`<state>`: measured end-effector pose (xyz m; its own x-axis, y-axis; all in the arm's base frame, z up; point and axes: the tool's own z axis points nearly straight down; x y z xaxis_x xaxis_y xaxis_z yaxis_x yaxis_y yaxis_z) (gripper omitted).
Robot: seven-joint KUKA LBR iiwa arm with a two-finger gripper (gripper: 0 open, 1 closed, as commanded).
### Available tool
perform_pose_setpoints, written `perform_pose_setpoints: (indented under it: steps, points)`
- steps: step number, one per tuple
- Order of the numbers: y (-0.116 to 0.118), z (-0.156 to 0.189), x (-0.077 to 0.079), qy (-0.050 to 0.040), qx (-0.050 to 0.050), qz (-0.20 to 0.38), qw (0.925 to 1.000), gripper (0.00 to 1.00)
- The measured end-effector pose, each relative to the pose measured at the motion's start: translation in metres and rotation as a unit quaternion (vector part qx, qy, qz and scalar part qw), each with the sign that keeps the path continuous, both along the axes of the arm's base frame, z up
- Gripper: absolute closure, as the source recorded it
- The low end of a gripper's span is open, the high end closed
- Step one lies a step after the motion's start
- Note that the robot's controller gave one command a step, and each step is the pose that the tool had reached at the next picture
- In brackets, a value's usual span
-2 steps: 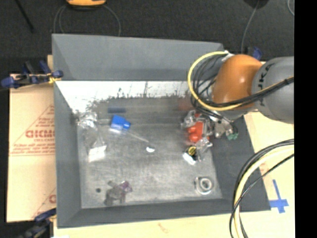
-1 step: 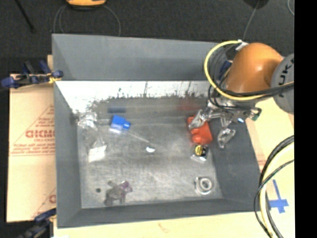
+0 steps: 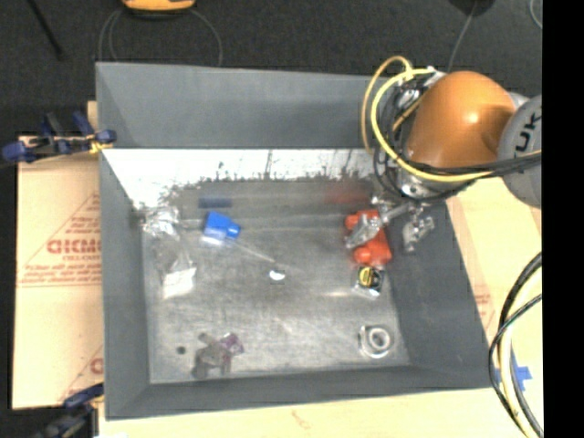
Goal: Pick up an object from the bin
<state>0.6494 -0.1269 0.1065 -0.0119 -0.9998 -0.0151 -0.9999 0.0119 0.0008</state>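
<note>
Dark carpet lay beyond the far edge of the grey bin (image 3: 274,108); its contents were sparse. The pincer (image 3: 399,224) sat low by the right wall, at a red-orange object (image 3: 372,247). How far it was open, and whether it had hold of anything, could not be told.

Risks judged:
- The red piece lay near the sloped wall, so an edge-only pinch might slip.
- A small yellow-black item (image 3: 369,280) just beside it might get dragged along.
- The metal ring (image 3: 375,339) lay well apart.
</note>
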Motion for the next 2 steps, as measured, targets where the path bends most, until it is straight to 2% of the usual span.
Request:
perform_pose_setpoints:
  steps: [1,2]
  points:
    - [0.016,-0.029,0.005,-0.011,0.006,0.268,0.9635,0.0]
    - [0.037,-0.031,0.008,-0.0062,-0.009,0.464,0.8855,0.0]
